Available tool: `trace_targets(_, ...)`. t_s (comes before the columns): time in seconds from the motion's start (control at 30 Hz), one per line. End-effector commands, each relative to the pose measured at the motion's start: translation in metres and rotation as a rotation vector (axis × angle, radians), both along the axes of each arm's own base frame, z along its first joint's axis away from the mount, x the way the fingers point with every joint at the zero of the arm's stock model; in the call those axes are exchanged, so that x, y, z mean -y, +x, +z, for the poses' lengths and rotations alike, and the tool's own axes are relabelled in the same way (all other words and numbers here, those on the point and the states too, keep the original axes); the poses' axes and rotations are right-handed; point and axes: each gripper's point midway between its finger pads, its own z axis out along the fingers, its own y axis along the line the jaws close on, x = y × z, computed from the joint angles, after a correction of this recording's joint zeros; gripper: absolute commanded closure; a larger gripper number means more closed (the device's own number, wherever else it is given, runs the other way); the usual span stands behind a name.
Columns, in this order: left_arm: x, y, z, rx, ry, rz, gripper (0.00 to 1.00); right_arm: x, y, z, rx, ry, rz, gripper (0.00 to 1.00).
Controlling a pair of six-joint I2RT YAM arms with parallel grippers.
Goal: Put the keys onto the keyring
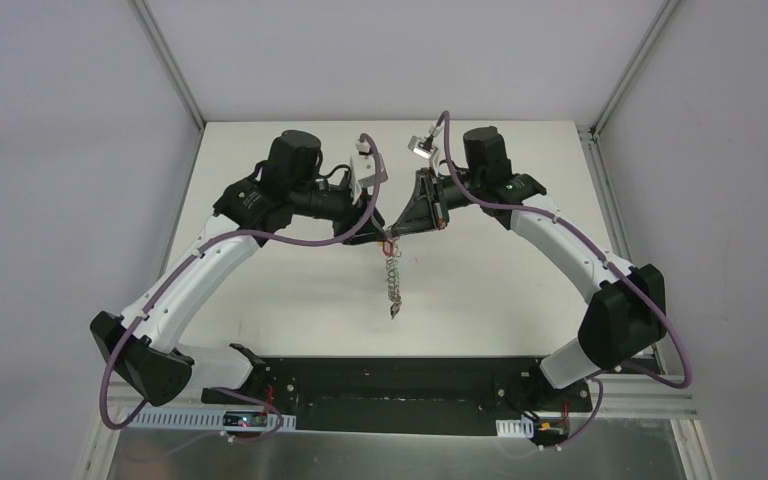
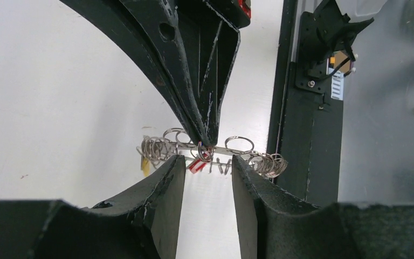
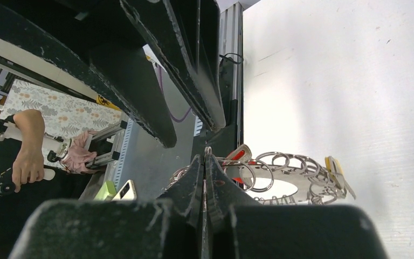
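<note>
Top view: bright, even light on my table (image 1: 260,300); shadows faint and soft; all sharp.
Left wrist: left fingers (image 2: 151,216) dark and blurred up close; keyring (image 2: 159,148) crisp, glinting; white surface behind nearly blown out.
Right wrist: right fingers (image 3: 188,186) black, soft-edged; I see broad pale glare with faint diagonal shading on the table; left background dimmer.

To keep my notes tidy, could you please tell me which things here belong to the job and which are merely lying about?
Job: large grey metal keyring with coiled rim; small red-headed key; small yellow-headed key; shut right pincer; open left pincer.
Lying about: bystander's hand; floral-patterned surface.
</note>
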Motion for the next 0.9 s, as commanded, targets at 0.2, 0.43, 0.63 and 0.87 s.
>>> trace_targets(0.2, 0.014, 0.008, 0.000, -0.125, -0.081, 0.021, 0.63, 0.005, -0.012, 0.031, 0.104, 0.076, 0.050, 1.00)
trace_targets(0.43, 0.014, 0.006, -0.001, -0.170, -0.101, 0.007, 0.66, 0.005, -0.011, 0.031, 0.108, 0.074, 0.042, 1.00)
trace_targets(0.63, 0.014, -0.001, -0.003, -0.190, -0.106, -0.018, 0.69, 0.004, -0.008, 0.030, 0.108, 0.070, 0.035, 1.00)
trace_targets(0.87, 0.014, -0.004, -0.005, -0.208, -0.106, -0.031, 0.76, 0.005, -0.007, 0.033, 0.115, 0.072, 0.027, 1.00)
